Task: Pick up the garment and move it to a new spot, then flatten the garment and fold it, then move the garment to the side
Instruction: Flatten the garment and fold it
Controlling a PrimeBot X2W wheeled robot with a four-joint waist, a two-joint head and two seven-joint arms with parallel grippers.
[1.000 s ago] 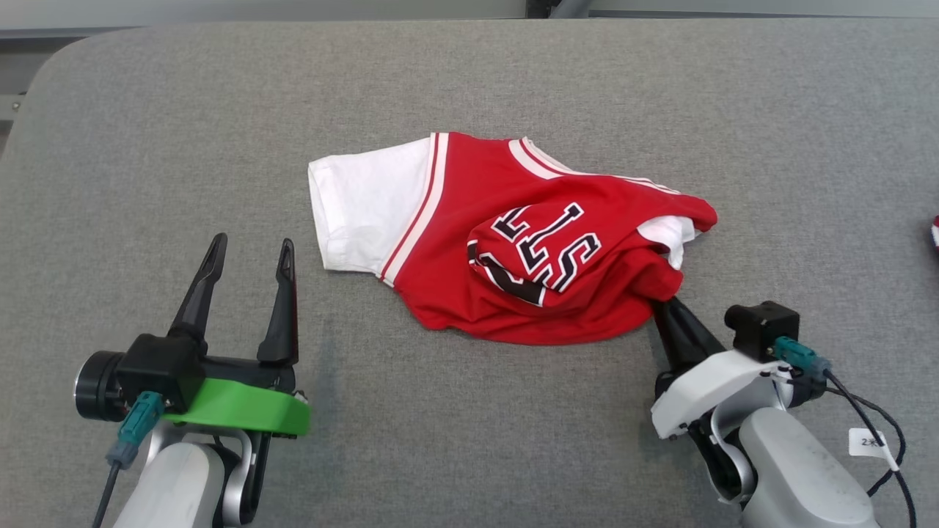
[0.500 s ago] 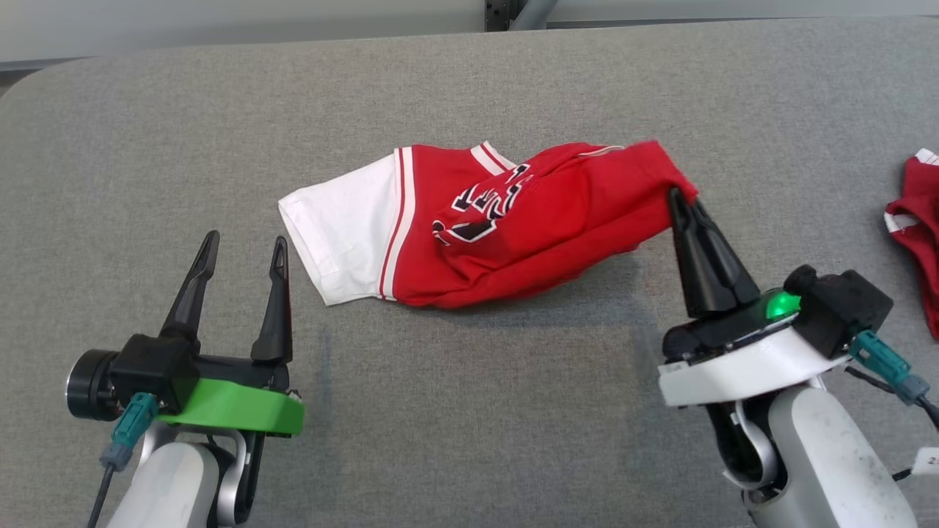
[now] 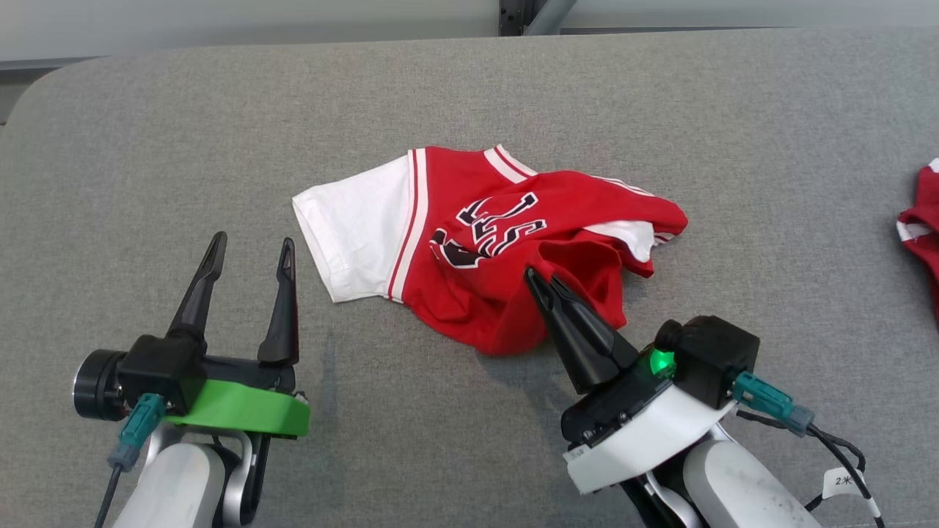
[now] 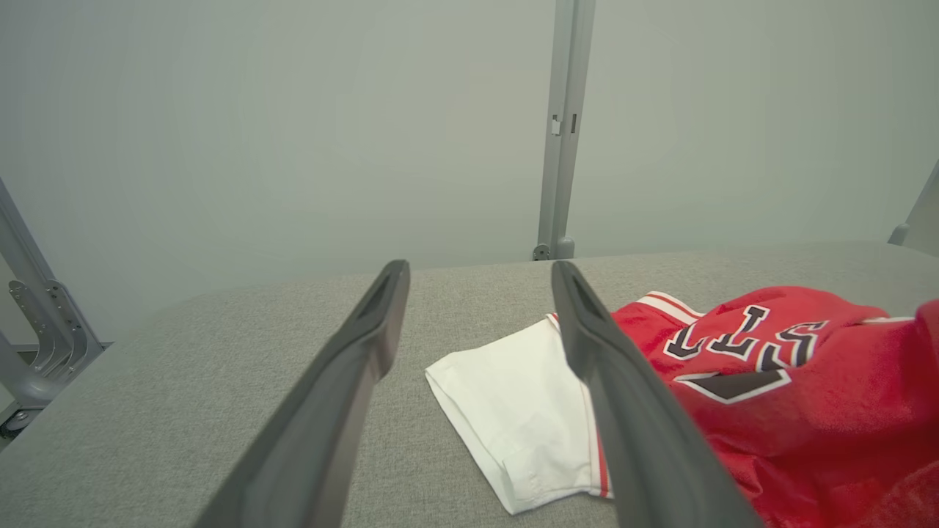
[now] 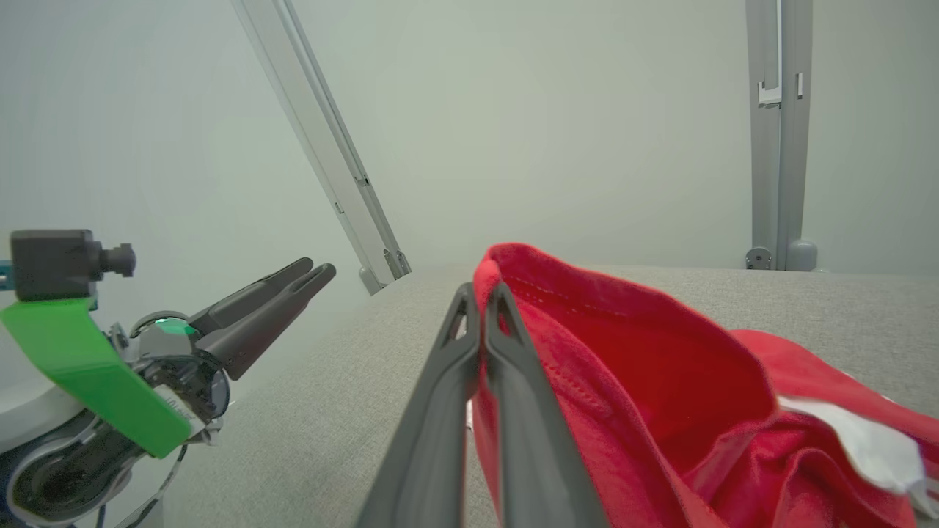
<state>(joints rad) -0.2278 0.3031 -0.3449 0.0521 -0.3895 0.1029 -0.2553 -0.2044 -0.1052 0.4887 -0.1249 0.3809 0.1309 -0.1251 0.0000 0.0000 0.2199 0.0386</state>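
Observation:
The garment [image 3: 484, 242] is a red jersey with white sleeves and black lettering, crumpled in the middle of the grey table [image 3: 469, 95]. My right gripper [image 3: 541, 282] is shut on the garment's red hem, lifting a fold of it; in the right wrist view the hem [image 5: 557, 308] is pinched between the closed fingertips of my right gripper [image 5: 480, 297]. My left gripper [image 3: 249, 249] stands open to the left of the white sleeve [image 4: 513, 411], apart from the cloth, with nothing between its fingers [image 4: 587, 352].
Another red cloth [image 3: 921, 235] lies at the table's right edge. Grey metal posts [image 4: 561, 125] stand behind the table against a pale wall. The table's left corner [image 3: 44, 95] is rounded.
My right gripper has come back toward me and to the left, dragging the held hem over the garment, which is now bunched closer in. The left gripper has stayed put. The camera shifted slightly.

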